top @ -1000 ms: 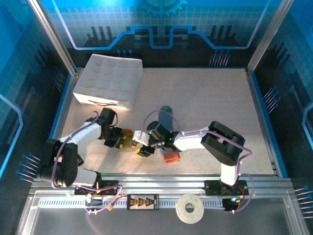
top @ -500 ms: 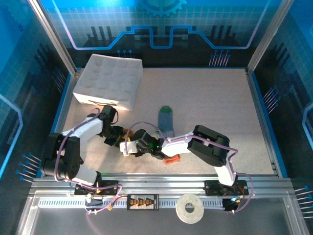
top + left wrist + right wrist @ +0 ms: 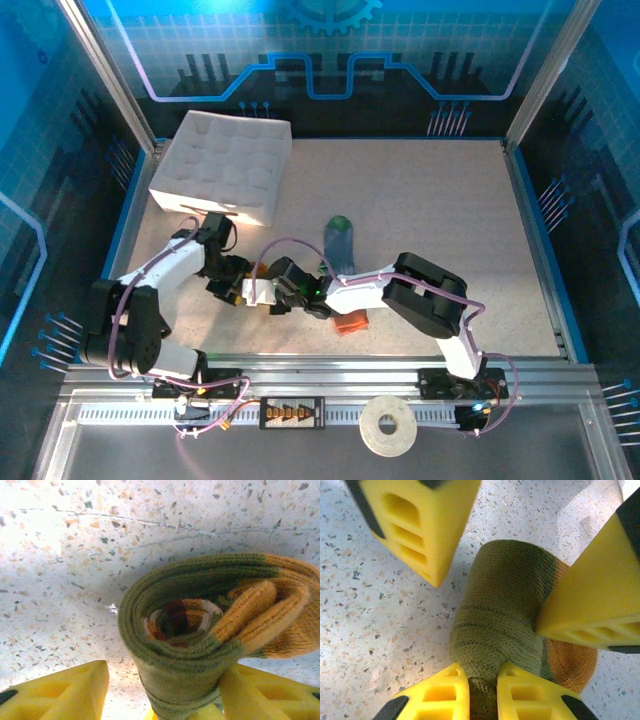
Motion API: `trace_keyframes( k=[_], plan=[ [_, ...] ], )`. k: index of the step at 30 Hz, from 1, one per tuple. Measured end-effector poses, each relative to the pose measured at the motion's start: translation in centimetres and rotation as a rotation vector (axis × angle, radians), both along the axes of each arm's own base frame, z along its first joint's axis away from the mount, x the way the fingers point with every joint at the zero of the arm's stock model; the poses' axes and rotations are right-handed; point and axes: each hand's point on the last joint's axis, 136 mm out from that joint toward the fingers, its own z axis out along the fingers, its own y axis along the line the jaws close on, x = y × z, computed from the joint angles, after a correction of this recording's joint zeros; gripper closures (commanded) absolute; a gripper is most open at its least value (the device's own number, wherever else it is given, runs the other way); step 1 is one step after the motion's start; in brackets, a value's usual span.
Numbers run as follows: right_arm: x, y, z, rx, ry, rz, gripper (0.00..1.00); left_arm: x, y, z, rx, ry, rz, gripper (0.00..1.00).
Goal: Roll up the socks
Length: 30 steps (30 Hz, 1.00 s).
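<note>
The olive green sock (image 3: 190, 625) is wound into a tight roll lying on the table, its mustard toe on the outside. My left gripper (image 3: 165, 702) is open and straddles one end of the roll; its right finger touches the sock and its left finger stands off. My right gripper (image 3: 482, 695) is shut on the roll's other end (image 3: 505, 605), pinching the knit. From above, the left gripper (image 3: 237, 283) and right gripper (image 3: 268, 295) meet at the olive sock (image 3: 258, 271). The blue-grey sock (image 3: 340, 243) lies flat just beyond them, green toe far, orange cuff near.
A white quilted tray (image 3: 222, 165) sits at the back left. A roll of white tape (image 3: 388, 425) rests on the front rail. The right arm's links stretch across the near middle of the speckled table (image 3: 430, 210).
My right gripper has slid left across the table to the olive roll, uncovering more of the blue-grey sock. The left gripper has shifted only slightly.
</note>
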Motion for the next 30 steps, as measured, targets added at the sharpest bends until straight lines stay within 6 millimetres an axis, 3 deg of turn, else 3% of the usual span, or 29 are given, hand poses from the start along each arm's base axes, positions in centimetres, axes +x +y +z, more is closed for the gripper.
trace_keyframes(
  k=[7,13,17,23,30],
  plan=[
    [0.4,-0.1,0.0,0.035,0.111,-0.029,0.93,0.3,1.1,3.1,0.024,-0.103,0.048,0.27],
    [0.7,0.0,0.1,0.063,0.203,-0.041,0.93,0.2,1.6,4.8,0.026,-0.185,0.089,0.29],
    [1.2,0.0,0.1,0.095,0.302,-0.058,0.93,-0.6,1.6,4.4,0.018,-0.216,0.109,0.31],
    [2.2,0.0,0.0,0.153,0.505,-0.08,0.95,-0.7,0.8,2.0,-0.046,-0.236,0.134,0.31],
    [3.3,0.0,0.0,0.189,0.74,-0.119,0.95,1.4,0.1,1.2,-0.086,-0.279,0.141,0.32]
  ],
)
